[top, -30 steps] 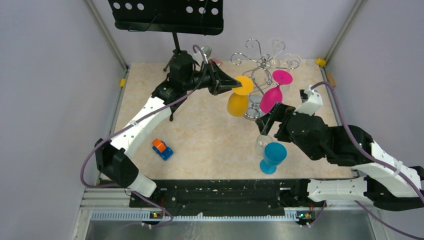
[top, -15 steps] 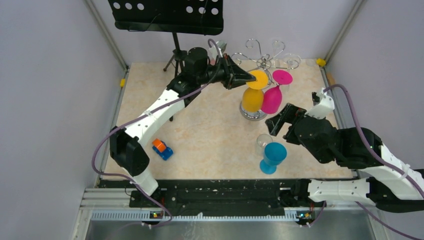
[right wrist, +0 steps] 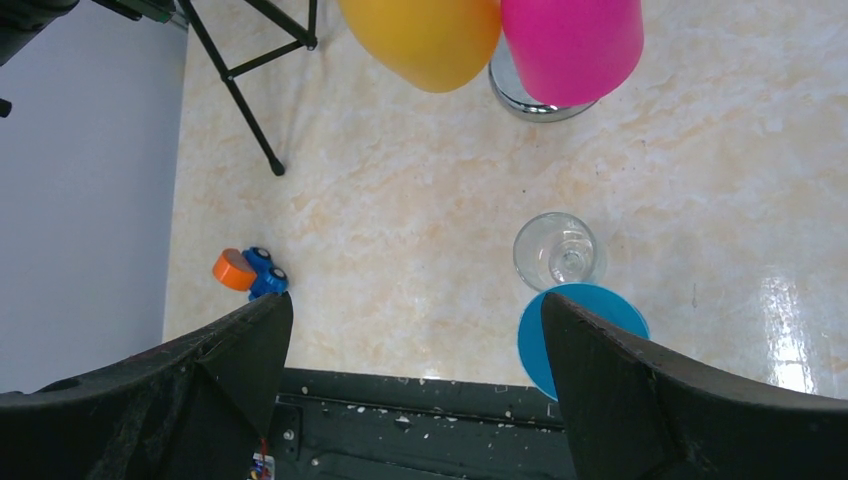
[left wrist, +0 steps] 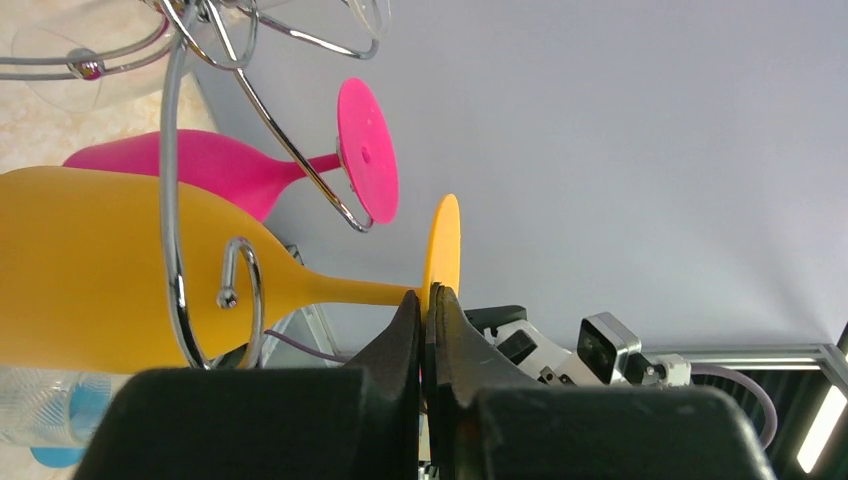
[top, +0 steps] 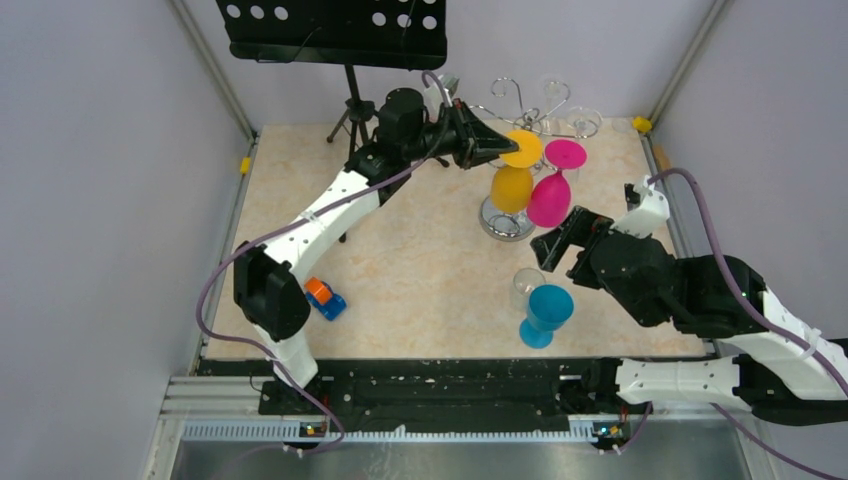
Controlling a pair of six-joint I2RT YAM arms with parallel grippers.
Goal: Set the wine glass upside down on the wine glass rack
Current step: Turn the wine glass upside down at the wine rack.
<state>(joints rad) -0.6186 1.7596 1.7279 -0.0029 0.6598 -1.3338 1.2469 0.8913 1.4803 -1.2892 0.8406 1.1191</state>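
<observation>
At the left, the left claw (top: 497, 152) is raised over the far side of the tabletop (top: 420, 260), its jaws pressed together and pinching the yellow wine glass (top: 512, 186) by the edge of its foot. The glass is inverted: the foot stands level with the fingertips and the bowl hangs below and just ahead of them. In the left wrist view, a curled hook of the wine glass rack (left wrist: 170, 200) crosses in front of the yellow bowl, some way from the claw. Whether the foot bears on the wire cannot be told. On the far side of the yellow glass from this claw, a pink glass (top: 550, 200) hangs bowl-down on the same rack, and the two bowls are just beside each other. The step in hand appears to be hanging, with the glass brought up to its hook but not released. The next move probably calls for sliding the stem fully into the hook and lowering until the foot rests on the wire. Only then should the jaws spread and draw back, without knocking the pink glass. Further right, the right claw (top: 553, 243) hovers with its jaws spread wide, gripping nothing. A clear glass (top: 525, 287) and a blue glass (top: 548, 305) stand on the tabletop below it.
</observation>
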